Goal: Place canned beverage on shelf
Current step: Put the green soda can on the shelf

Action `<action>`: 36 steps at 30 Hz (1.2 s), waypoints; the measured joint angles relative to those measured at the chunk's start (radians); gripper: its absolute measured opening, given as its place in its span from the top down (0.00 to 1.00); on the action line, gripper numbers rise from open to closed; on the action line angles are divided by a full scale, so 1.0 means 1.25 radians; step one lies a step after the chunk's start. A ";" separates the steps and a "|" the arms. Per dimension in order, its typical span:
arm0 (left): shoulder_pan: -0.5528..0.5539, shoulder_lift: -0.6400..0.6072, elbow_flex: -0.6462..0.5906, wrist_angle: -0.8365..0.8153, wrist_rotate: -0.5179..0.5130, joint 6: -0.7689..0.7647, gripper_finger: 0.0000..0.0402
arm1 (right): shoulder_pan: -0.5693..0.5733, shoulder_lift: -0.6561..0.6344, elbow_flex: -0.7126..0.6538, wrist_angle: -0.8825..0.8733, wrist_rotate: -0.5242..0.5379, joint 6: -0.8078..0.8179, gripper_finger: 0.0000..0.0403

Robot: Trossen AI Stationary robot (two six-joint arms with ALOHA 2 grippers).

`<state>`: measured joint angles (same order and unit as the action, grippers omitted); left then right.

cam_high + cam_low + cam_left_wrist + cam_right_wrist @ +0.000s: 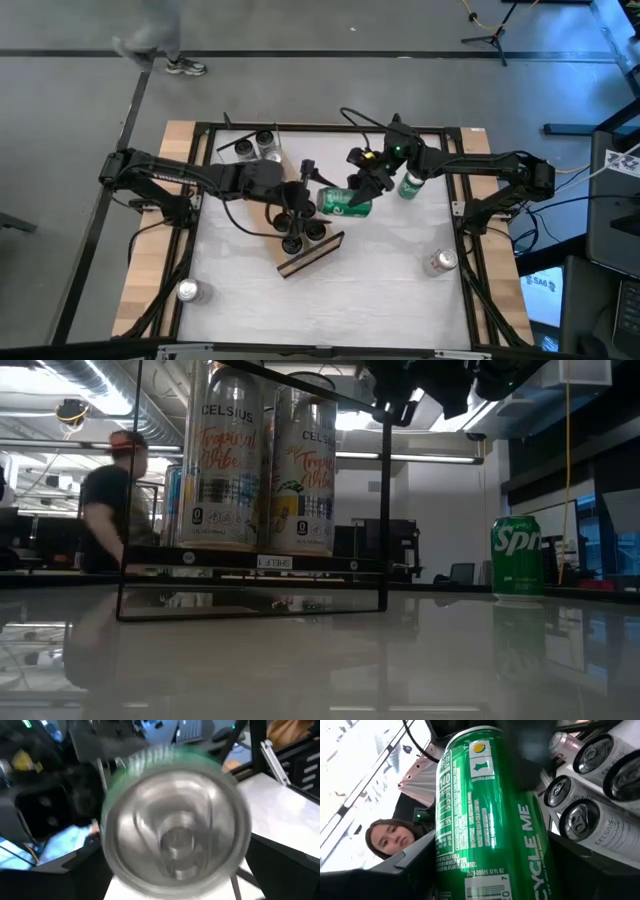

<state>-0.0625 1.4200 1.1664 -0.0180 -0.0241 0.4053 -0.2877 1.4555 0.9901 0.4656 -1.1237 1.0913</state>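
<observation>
A green Sprite can [345, 203] lies on its side in the air above the table's middle, with my right gripper [366, 186] shut on it. Its top end [175, 832] faces my left gripper [303, 196], which is open close in front of it. The shelf [322, 250] lies on the table under my left gripper, from the far left to just near of both grippers. Several Celsius cans [592, 820] stand on it. In the low view, both grippers show only as dark shapes at the top [430, 385], and the held can is hidden. My right gripper pinches the green can's side wall [470, 870] between its two fingers, one finger [412, 865] on each opposite side. It comes from the table's right. The can sits level, lifted clear of the table and the shelf. My left gripper: whether it touches the can's top end cannot be told.
A second green can [410, 185] stands right of the grippers. Two cans [256, 146] stand at the far left, one silver can [440, 262] at the near right and one [187, 291] at the near left. A person [110, 500] walks beyond the table.
</observation>
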 joint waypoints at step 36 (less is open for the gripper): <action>-0.004 -0.001 0.000 0.035 -0.012 0.019 0.27 | 0.000 0.000 0.000 -0.004 0.011 0.067 0.25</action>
<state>-0.0673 1.4193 1.1664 0.0254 -0.0395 0.4294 -0.2874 1.4555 0.9901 0.4610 -1.1103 1.1748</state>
